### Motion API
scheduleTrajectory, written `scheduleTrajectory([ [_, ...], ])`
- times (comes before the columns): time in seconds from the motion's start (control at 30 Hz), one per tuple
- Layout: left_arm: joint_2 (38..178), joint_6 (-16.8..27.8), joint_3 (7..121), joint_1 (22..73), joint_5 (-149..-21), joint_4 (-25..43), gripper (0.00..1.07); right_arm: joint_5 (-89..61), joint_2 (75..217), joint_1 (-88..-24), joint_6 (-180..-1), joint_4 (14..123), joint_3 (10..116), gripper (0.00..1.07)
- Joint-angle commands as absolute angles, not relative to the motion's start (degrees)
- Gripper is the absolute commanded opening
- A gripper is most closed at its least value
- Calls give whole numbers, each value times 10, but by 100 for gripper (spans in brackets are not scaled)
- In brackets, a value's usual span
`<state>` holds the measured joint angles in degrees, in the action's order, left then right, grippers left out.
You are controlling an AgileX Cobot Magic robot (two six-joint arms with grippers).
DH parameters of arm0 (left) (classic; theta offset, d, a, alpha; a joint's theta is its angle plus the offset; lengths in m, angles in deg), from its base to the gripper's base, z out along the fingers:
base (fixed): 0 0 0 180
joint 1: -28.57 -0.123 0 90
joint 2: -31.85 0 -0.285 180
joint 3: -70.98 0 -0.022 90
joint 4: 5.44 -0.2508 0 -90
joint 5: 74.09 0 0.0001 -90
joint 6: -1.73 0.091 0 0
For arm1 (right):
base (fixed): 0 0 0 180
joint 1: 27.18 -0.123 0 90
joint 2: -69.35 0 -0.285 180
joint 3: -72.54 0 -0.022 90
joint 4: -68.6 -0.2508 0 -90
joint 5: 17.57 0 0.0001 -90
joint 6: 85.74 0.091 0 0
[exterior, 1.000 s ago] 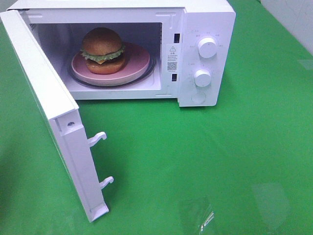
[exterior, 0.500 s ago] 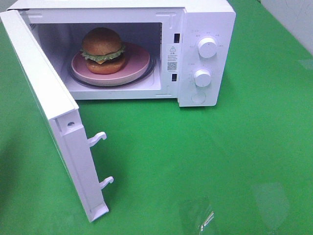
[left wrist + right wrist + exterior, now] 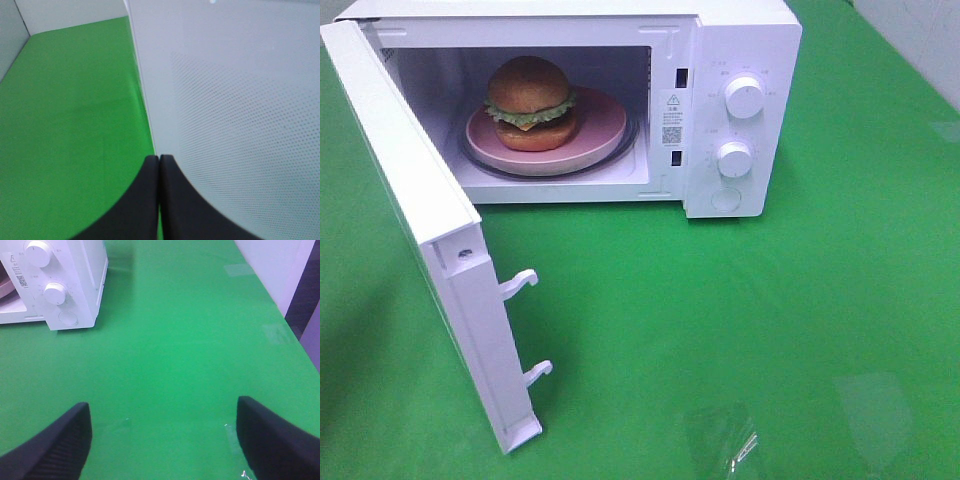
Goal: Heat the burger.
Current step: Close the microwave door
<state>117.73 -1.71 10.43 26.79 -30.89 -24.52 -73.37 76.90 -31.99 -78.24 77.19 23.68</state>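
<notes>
Burger (image 3: 529, 103) on plate (image 3: 600, 135) inside microwave (image 3: 740, 40)

White microwave (image 3: 765, 40): sticker (image 3: 672, 117) bearing a warning triangle and QR code, at nine o'clock from the upper knob (image 3: 745, 97). Tiny print around upper knob and lower knob (image 3: 734, 158), too small to read.

The left jaws were two smooth, matte-black fingers (image 3: 140, 200) curving up to rounded tips. The right jaws' fingers (image 3: 60, 440) were black too, finely ribbed across their surface.
</notes>
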Motion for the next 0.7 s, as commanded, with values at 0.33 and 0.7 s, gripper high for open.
scheduleTrajectory([
  [0.33,1238,-56,111,285,-237,-313,0,-728,754,-318,-785,771,236,76],
  [0.7,1288,-51,143,371,-240,-287,0,-728,754,-318,-785,771,236,76],
])
